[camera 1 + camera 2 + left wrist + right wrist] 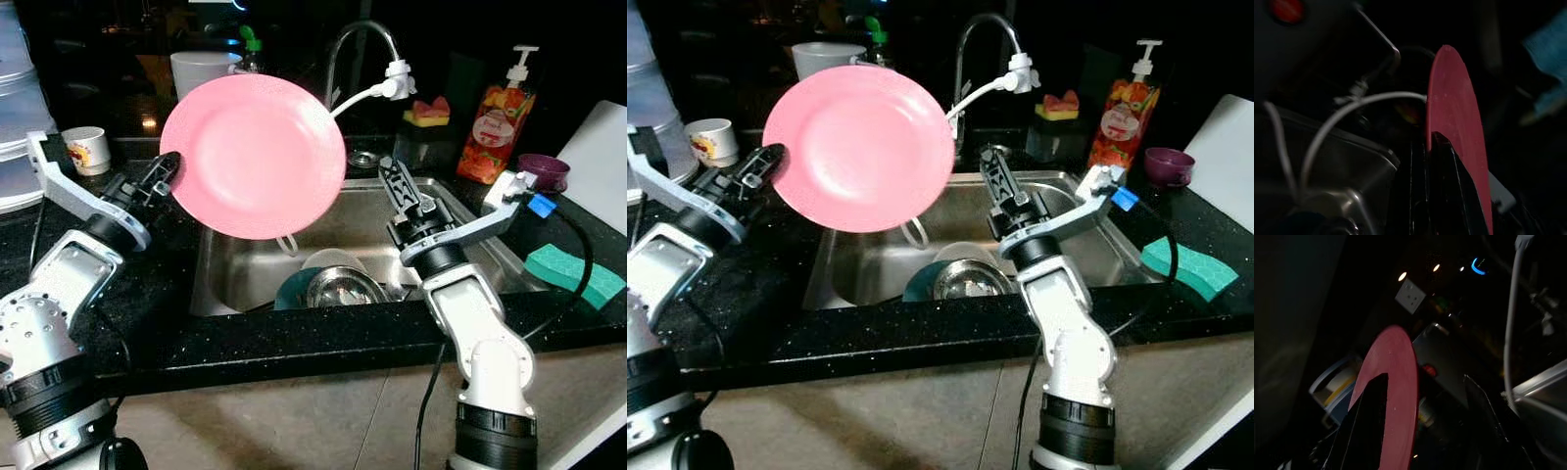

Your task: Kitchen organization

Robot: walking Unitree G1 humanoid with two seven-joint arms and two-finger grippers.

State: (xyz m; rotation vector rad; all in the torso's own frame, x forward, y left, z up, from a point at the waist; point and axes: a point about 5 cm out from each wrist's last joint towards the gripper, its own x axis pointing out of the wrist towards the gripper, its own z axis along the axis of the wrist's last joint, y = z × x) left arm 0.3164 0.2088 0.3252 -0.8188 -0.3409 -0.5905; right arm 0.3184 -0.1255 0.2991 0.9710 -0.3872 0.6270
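Edgewise, pink plate [1454, 112] in left fingers [1442, 196], right gripper [400, 191] apart.

Left hand [168, 174] clamped tight and raised; right hand [400, 186] open, raised.

1. The right gripper [1427, 431] has its two black fingers [1364, 426] spread apart.
2. A pink plate [1396, 396] stands edge-on just beyond one finger.
3. A white hose [1511, 333] runs past a metal sink rim [1542, 382].
4. Background: dark, with small lights.
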